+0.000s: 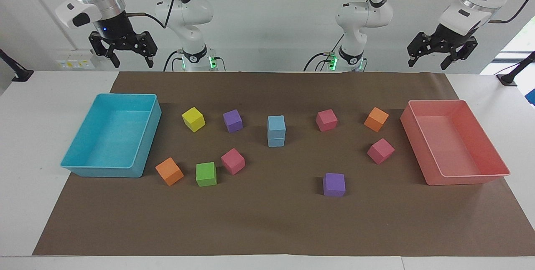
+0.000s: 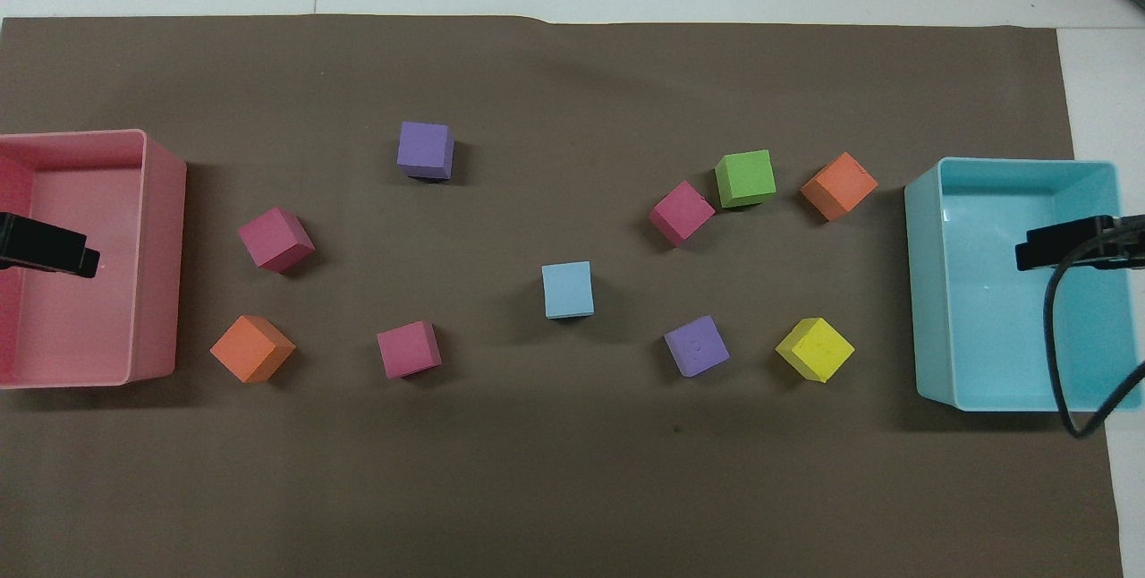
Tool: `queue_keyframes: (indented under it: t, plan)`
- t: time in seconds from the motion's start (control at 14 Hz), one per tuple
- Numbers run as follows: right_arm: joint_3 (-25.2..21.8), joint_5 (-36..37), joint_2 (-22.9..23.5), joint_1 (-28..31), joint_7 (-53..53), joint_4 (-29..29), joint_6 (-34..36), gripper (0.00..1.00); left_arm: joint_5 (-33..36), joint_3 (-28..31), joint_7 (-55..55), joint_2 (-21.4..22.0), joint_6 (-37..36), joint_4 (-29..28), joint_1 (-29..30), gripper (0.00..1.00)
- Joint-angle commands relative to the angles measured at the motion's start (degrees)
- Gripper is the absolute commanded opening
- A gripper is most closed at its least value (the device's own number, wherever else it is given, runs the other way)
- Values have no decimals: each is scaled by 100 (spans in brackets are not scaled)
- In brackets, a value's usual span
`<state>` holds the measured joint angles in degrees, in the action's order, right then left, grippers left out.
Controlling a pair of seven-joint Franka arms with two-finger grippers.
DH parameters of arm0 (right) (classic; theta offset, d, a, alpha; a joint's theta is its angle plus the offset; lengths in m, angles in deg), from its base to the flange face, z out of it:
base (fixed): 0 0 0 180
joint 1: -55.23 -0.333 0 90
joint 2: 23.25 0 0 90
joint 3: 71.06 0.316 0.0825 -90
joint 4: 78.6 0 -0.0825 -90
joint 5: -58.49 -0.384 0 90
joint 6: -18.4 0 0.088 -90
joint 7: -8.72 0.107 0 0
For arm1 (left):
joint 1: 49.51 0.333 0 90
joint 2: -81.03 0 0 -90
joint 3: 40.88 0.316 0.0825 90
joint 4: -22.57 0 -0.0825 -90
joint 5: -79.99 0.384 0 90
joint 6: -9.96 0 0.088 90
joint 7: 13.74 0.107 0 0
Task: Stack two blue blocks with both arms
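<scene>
The two blue blocks (image 1: 276, 131) are sitting stacked mid-mat, between a purple and a pink cube, so the job looks done. That is likely why the left gripper (image 1: 440, 54) and right gripper (image 1: 123, 52) are hanging empty, jaws spread, over their table ends. I am counting three pink, two purple, two orange, one yellow, one green, two trays.

Opposed high views, shared table (image 1: 267, 220)

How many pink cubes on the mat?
3. One beside the blue stack, toward the left arm's end; one near the pink tray; one beside the green cube. None looks hidden.
</scene>
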<state>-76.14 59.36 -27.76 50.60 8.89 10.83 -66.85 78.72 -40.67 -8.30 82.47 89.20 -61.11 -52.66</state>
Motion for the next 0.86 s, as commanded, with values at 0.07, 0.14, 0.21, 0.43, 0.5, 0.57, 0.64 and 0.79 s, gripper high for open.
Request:
queue_keyframes:
  t: [0.07, 0.14, 0.21, 0.43, 0.5, 0.57, 0.64, 0.79]
  plan:
    - [16, -34, -244, 59, 54, 294, 62, 100, -66, -56, -78, 120, 84, -114, 87, 100]
    - [16, -34, -244, 59, 63, 303, 71, 100, -66, -56, -70, 120, 75, -114, 87, 100]
    - [16, -43, -244, 59, 63, 303, 71, 100, -66, -56, -70, 120, 66, -114, 87, 100]
    - [16, -52, -244, 59, 63, 294, 62, 100, -66, -56, -70, 120, 75, -114, 87, 100]
    - [16, -52, -244, 59, 63, 294, 62, 100, -66, -56, -70, 120, 75, -114, 87, 100]
    - [16, -52, -244, 59, 71, 294, 53, 100, -66, -56, -70, 120, 75, -114, 87, 100]
    - [16, -43, -244, 59, 71, 294, 53, 100, -66, -56, -70, 120, 75, -114, 87, 100]
    - [16, -52, -244, 59, 71, 294, 62, 100, -66, -56, -70, 120, 75, -114, 87, 100]
